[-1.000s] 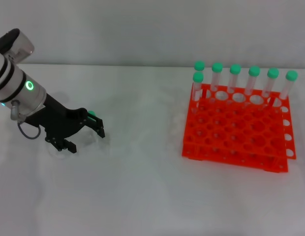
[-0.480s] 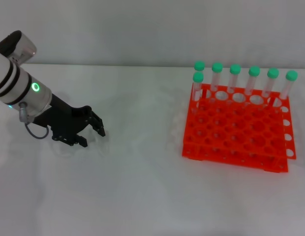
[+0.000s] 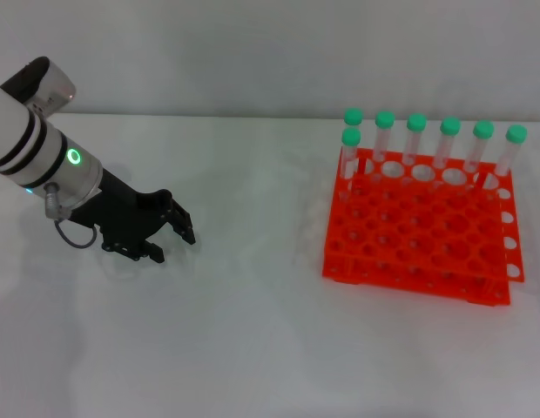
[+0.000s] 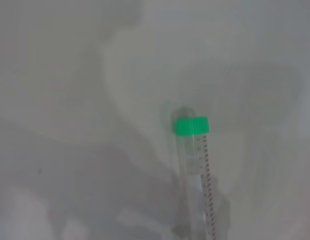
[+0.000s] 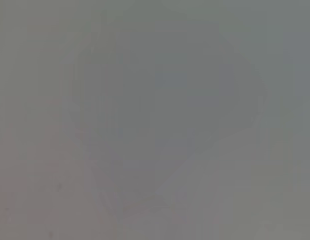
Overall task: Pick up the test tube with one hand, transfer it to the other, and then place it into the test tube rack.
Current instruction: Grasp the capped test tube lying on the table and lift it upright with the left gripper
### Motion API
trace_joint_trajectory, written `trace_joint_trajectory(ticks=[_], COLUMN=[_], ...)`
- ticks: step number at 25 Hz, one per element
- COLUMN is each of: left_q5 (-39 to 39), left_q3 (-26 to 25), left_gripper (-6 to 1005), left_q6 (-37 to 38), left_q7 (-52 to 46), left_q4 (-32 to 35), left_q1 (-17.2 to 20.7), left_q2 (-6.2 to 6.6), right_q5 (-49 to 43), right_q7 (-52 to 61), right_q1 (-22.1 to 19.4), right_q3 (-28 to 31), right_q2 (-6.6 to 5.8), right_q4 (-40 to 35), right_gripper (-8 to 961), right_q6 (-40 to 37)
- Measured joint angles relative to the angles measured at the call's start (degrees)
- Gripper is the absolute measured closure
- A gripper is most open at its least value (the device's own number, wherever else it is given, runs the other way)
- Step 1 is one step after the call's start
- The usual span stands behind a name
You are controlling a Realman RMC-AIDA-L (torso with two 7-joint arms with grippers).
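Fingers of the left gripper are partly open, low over the white table, far off to the left of the test tube rack. The left wrist view shows the test tube with its green cap lying on the table by that gripper. Seven more capped tubes stand along the back of the rack. The right gripper does not show.
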Motion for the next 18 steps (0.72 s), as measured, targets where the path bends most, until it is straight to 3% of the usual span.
trace_joint_trajectory(ticks=[9, 18], left_q5=[0.00, 0.01], left_q3=[0.02, 0.06], left_gripper=[476, 481], left_q6=[-2.33, -4.55], left_q7=[0.00, 0.00], left_q4=[-0.12, -0.11], left_q1=[0.41, 0.79], left_q2=[-0.31, -1.48], right_q5=[0.01, 0.07], right_q7=[0.00, 0.00], right_q1=[0.15, 0.14], right_q3=[0.03, 0.03], right_q2=[-0.04, -0.06], right_q4=[0.00, -0.17], right_gripper=[84, 85], right_q6=[0.01, 0.01])
